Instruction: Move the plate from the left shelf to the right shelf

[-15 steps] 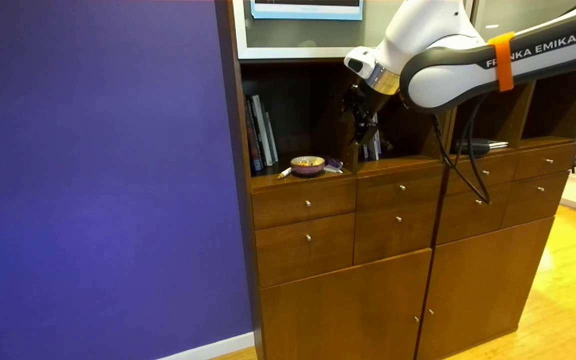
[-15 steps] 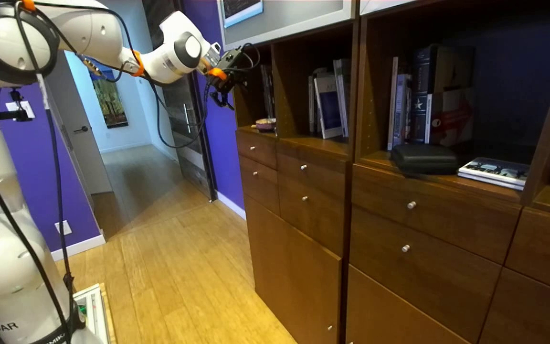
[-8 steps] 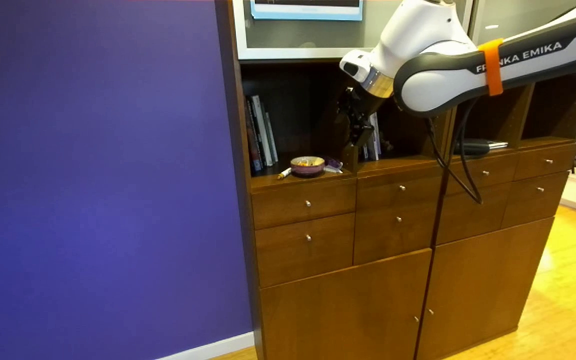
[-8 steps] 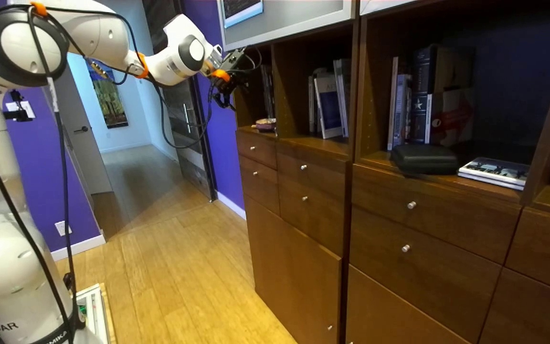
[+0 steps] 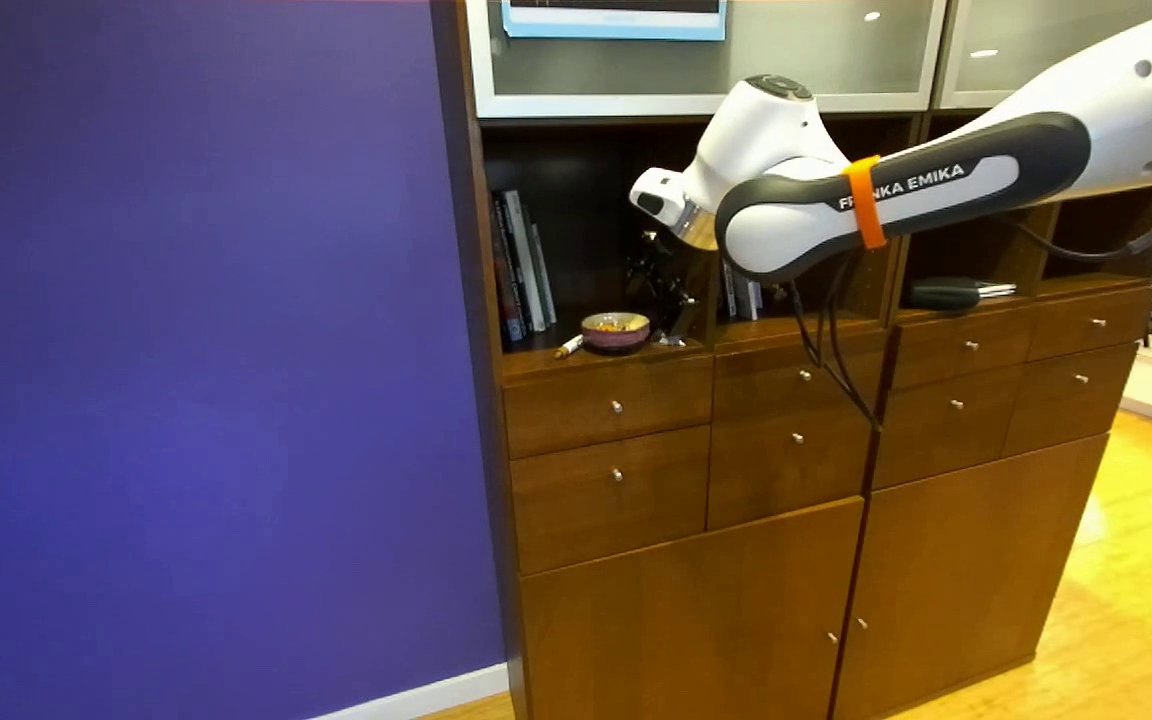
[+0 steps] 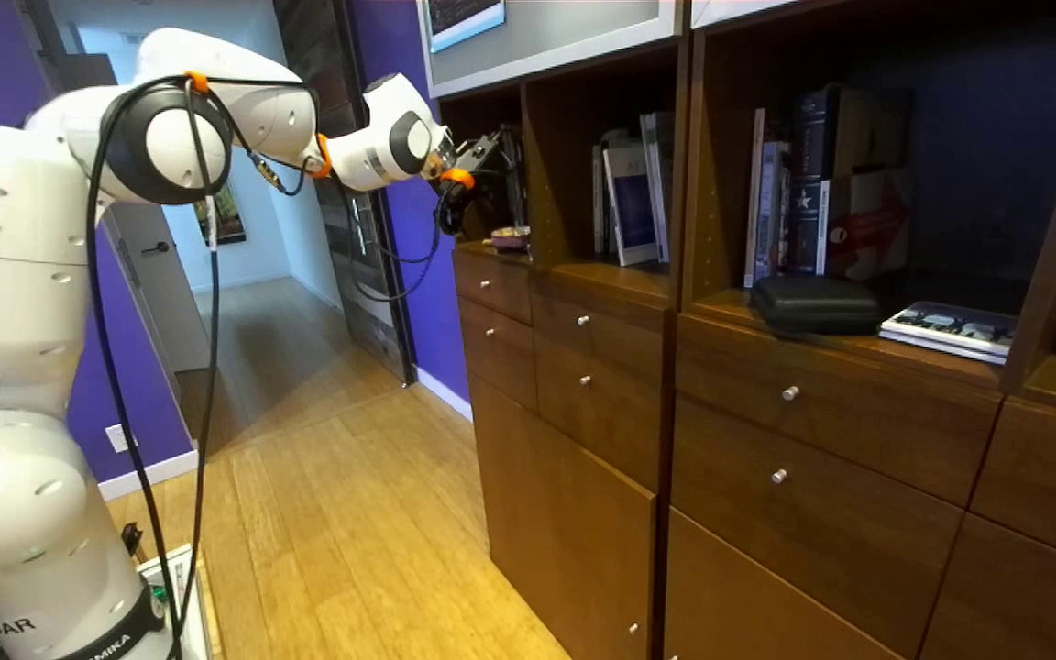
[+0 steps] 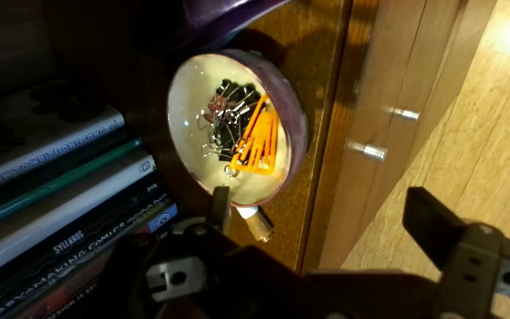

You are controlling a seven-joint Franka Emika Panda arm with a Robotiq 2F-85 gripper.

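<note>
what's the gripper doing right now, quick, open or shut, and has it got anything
Gripper: open, fingers wide apart, holding nothing; the bowl sits on the shelf.

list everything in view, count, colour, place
cabinets: at least two, brown, adjoining
bowl: one, purple and cream, left shelf
clips: several, mostly black, in bowl
slotted piece: one or more, orange, in bowl
marker: one, white and brown, beside bowl
unclear object: one, purple, beside bowl
books: many, mixed colours, in cabinets
case: one, black, right of bowl
flat stack: one, white edges, beside case
drawers: eight, brown, in cabinets
panel: one, blue border, overhead
wall: one, purple, beside cabinets
floor: one, light wood, below
arm: one, mostly white, before cabinets
gripper: one, black, open, near bowl
</note>
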